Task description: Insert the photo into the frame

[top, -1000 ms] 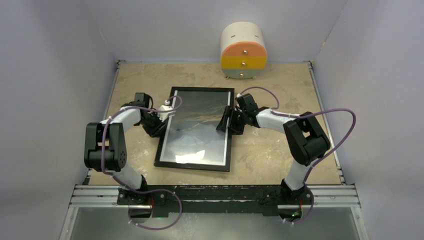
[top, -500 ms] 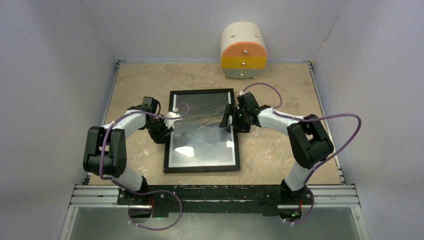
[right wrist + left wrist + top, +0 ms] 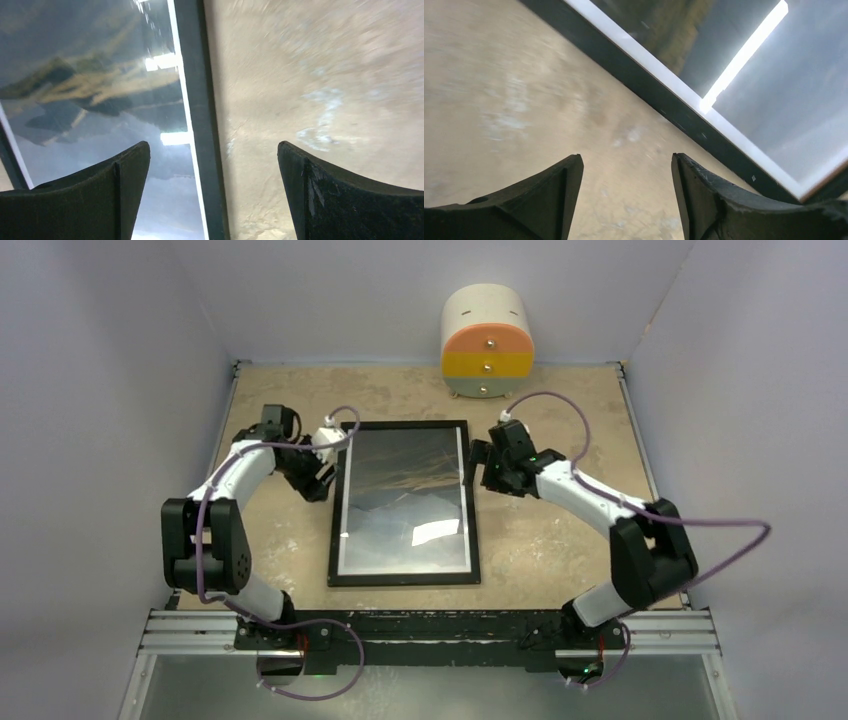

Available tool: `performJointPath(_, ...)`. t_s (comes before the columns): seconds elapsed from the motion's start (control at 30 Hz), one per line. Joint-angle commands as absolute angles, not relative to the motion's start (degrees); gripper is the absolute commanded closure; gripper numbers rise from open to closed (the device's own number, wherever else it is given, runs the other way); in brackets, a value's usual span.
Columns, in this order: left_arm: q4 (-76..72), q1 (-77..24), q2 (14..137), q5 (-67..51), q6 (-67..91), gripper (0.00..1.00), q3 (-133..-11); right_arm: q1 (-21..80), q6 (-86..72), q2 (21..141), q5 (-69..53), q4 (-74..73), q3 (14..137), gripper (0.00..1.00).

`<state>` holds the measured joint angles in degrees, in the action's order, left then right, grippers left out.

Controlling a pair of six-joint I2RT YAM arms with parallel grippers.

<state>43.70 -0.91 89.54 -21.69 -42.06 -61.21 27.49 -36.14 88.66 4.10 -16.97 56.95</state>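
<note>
The photo (image 3: 405, 495) was seen face up inside the frame (image 3: 404, 579), which lay flat in the middle of the desk (image 3: 560, 540); the left gripper (image 3: 626, 157) was found released, empty, over bare desk just beside the frame's left side; the right gripper (image 3: 214, 145) was likewise released above the right side; the seating was judged almost done; the 2 grippers should be lifted straight up, so that nothing would be pushed askew.
</note>
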Motion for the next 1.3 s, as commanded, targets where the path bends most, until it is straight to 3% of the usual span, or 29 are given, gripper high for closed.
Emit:
performJointPath(0.0,32.9,4.2,86.6,-28.7,-30.0,0.3,-64.5,25.4,-33.8,77.8,20.2,-14.1,54.2,0.01)
performJointPath(0.13,11.5,7.3,82.6,-27.1,-16.8,0.27,-54.9,24.6,-34.6,72.1,42.7,-6.3,45.3,0.01)
performJointPath(0.2,1.0,7.7,80.5,-26.9,-14.3,0.18,-48.8,24.4,-28.4,70.1,47.8,7.3,36.5,0.01)
performJointPath(0.37,-22.4,7.7,78.8,-26.3,-11.4,0.13,-36.0,23.7,-16.7,71.7,57.6,31.4,24.6,0.01)
performJointPath(0.47,-31.7,7.8,78.9,-26.0,-10.2,0.12,-30.8,21.2,-15.8,70.2,56.4,38.6,20.3,0.01)
performJointPath(0.6,-46.7,7.7,78.8,-24.8,-9.2,0.1,-22.5,18.3,-11.4,68.4,52.0,61.1,9.9,0.01)
performJointPath(0.97,-68.7,7.4,87.5,-24.2,-3.9,0.06,-15.5,11.7,-9.5,82.6,41.6,78.2,10.6,0.01)
performJointPath(1.07,-80.4,6.6,91.8,-24.9,-4.0,0.05,-11.8,11.3,-4.5,86.5,38.5,92.3,7.1,0.01)
performJointPath(1.2,-83.9,-1.5,94.3,-15.6,-10.6,0.05,-10.0,11.3,-3.0,89.7,29.2,106.2,0.9,0.01)
performJointPath(1.27,-73.7,-2.0,92.0,-11.9,-10.5,0.05,-13.7,11.5,0.9,94.7,26.9,109.0,2.9,0.01)
